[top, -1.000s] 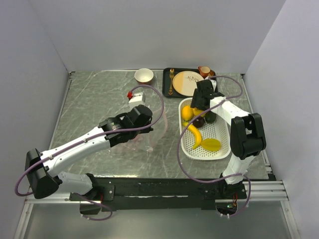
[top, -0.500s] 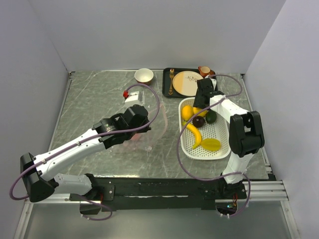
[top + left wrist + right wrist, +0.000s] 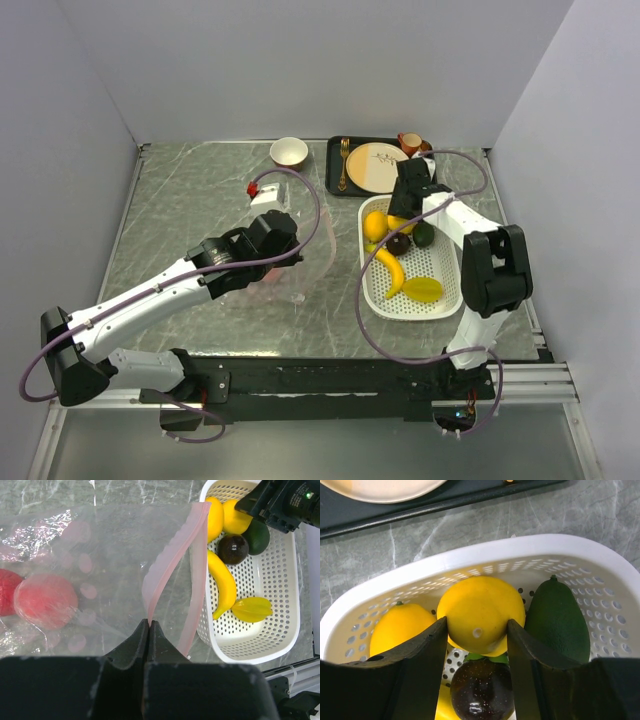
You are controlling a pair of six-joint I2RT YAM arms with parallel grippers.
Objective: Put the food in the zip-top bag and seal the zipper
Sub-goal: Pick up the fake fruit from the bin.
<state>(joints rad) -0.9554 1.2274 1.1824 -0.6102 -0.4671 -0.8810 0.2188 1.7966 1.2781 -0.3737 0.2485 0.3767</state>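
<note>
Two shut fingers of the left gripper [image 3: 149,626] pinch the pale pink zipper strip [image 3: 172,555] of the clear crinkly zip-top bag [image 3: 115,540], low centre in the left wrist view. The film looks limp, so that stiffer edge is the best hold. Farther up-right, inside the white perforated basket [image 3: 560,550], the right gripper [image 3: 477,630] clamps a round yellow plastic fruit [image 3: 480,605]. It is probably light, hard and slippery, and is gripped across its widest part.

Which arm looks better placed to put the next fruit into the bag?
Right: its jaws grip the round yellow plastic fruit in the white perforated basket. The left jaws pinch the pink zipper strip of the clear plastic bag, holding it open.
</note>
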